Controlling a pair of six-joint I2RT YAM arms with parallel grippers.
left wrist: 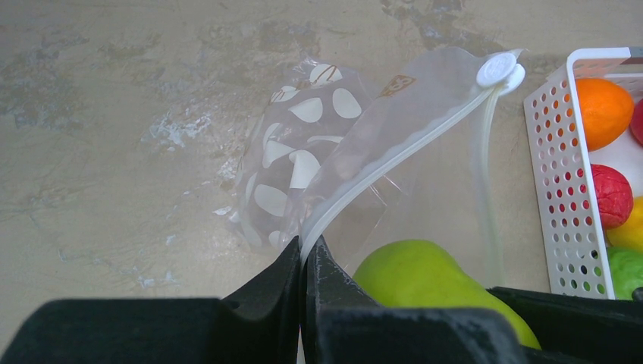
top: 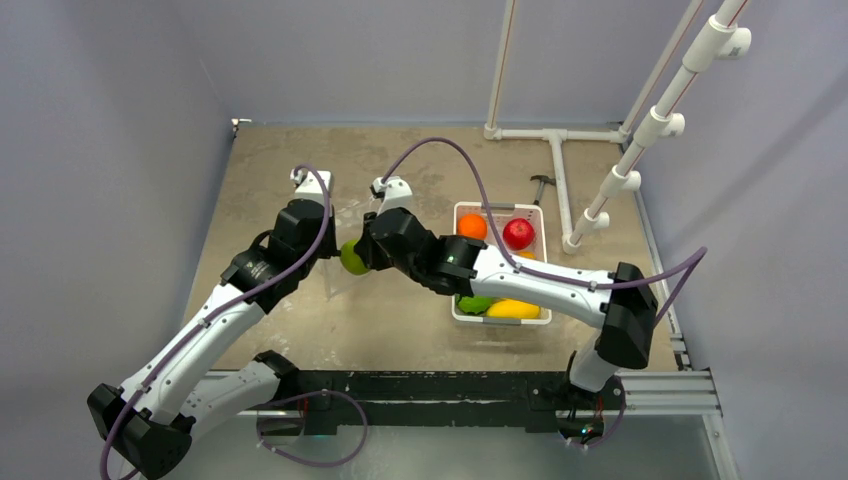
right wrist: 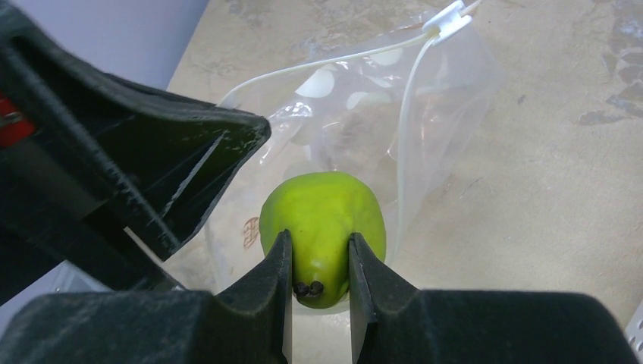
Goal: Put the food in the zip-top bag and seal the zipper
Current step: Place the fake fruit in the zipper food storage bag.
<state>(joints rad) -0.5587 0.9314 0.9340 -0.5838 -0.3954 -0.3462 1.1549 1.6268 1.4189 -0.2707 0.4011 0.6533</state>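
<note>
Right wrist: right tool [right wrist: 320,239] clamped on yellow-green fruit [right wrist: 322,201]; left tool [left wrist: 306,244] pinched on zipper [left wrist: 394,155].

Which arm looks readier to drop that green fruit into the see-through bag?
Right. The right fingers grip the yellow-green plastic toy pear right at the open mouth of the clear crinkly plastic bag, while the left fingers are pinched shut on its pale zipper strip, holding that mouth open.

The top camera looks down over the whole table [top: 400,330]. Both wrist cameras, close in, share the zip-top bag [left wrist: 303,152]
</note>
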